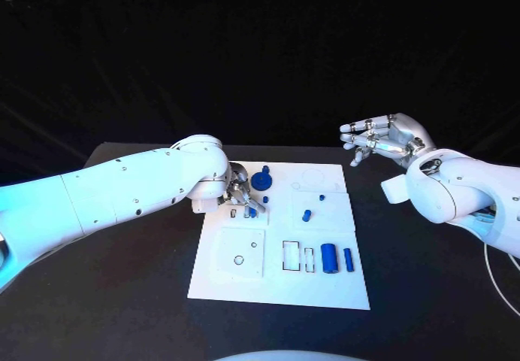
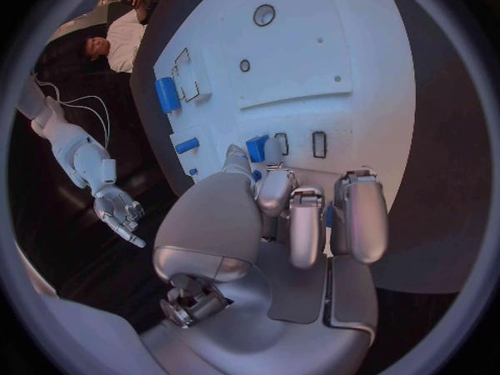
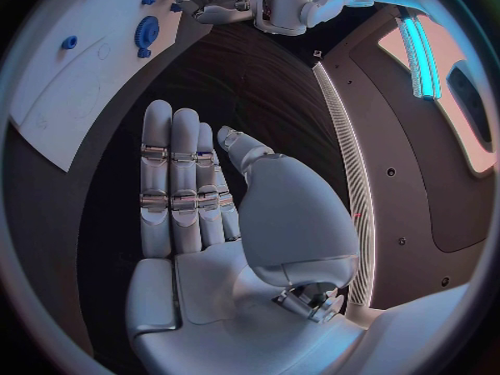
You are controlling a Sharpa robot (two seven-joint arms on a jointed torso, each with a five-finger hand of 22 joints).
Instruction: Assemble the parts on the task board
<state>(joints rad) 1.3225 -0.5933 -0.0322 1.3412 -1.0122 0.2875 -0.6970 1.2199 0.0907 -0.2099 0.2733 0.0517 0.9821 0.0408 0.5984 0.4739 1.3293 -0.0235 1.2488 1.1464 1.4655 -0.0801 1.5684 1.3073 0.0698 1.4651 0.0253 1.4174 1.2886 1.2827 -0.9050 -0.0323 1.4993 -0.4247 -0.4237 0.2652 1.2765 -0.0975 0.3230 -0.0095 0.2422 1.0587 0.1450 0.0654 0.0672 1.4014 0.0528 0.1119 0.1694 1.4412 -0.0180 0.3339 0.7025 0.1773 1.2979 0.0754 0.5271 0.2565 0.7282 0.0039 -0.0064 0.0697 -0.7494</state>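
Two white arms flank your task board (image 1: 325, 289), the white plate lying on the black worktop (image 1: 130, 301) with its long axis running away from the robot. Your left hand (image 1: 243, 194) is above the board's far left part, fingers curled in around a small blue part (image 2: 257, 148); from the left wrist view the fingertips (image 2: 275, 193) sit just beside that part, but you cannot tell whether they actually clamp it. A blue gear (image 1: 264, 180) lies flat just beyond that hand. Your right hand (image 1: 382, 140) hangs above the worktop off the board's far right corner, well apart from every part, fingers together and holding nothing; the right wrist view shows them straight, side by side. Near the board's right edge a thick blue cylinder (image 1: 328, 258) and a thinner blue pin (image 1: 348, 259) lie side by side, both with their long axes pointing away from the robot, parallel to the board's long edge. Between them and the gear lies a short blue peg (image 1: 306, 216).
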